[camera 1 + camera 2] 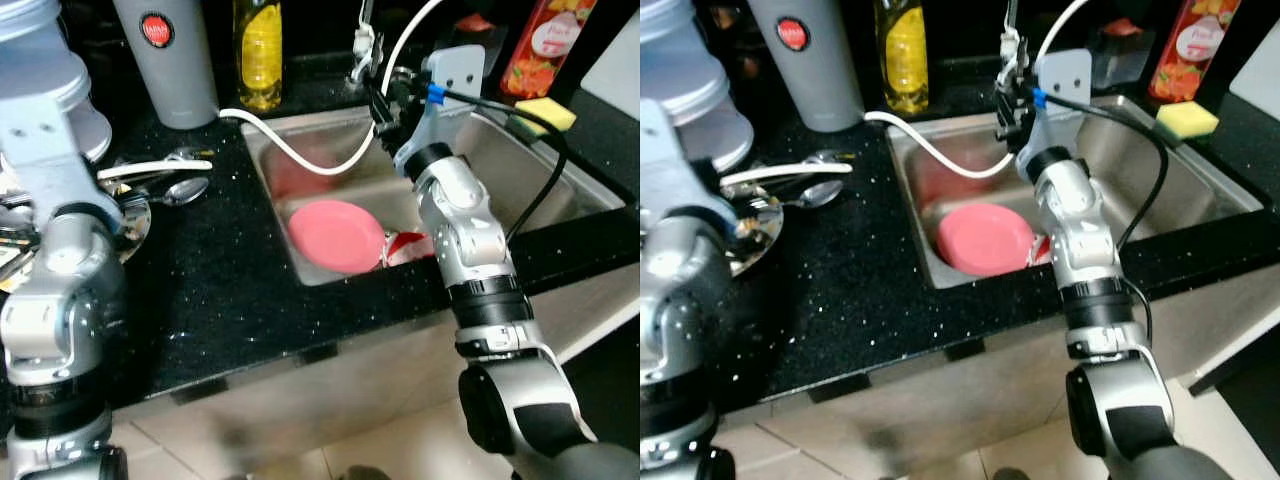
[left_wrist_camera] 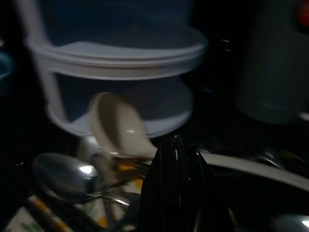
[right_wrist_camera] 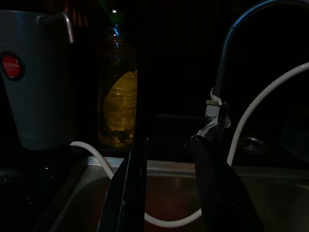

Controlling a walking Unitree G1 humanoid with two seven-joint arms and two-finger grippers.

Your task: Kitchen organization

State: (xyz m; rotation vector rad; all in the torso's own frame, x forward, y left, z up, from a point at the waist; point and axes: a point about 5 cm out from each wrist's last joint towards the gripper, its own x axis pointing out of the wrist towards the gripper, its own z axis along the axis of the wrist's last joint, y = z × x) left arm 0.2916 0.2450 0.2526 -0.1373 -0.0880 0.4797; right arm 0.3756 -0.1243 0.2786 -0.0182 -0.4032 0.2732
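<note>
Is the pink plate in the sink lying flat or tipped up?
Tipped. The pink plate leans in the sink, its inner face facing up and one edge raised against something red and white beside it.

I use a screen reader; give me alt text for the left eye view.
The right gripper is raised over a steel sink holding a pink plate. A white hose drapes in; spoons lie on the black counter.

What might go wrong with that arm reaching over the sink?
The right gripper, jaws open, sits above the sink close to the white hose and the tap; it may snag the hose. Below lies a pink plate, which a downward move could knock. The left gripper sits among loose spoons, which could scatter.
</note>
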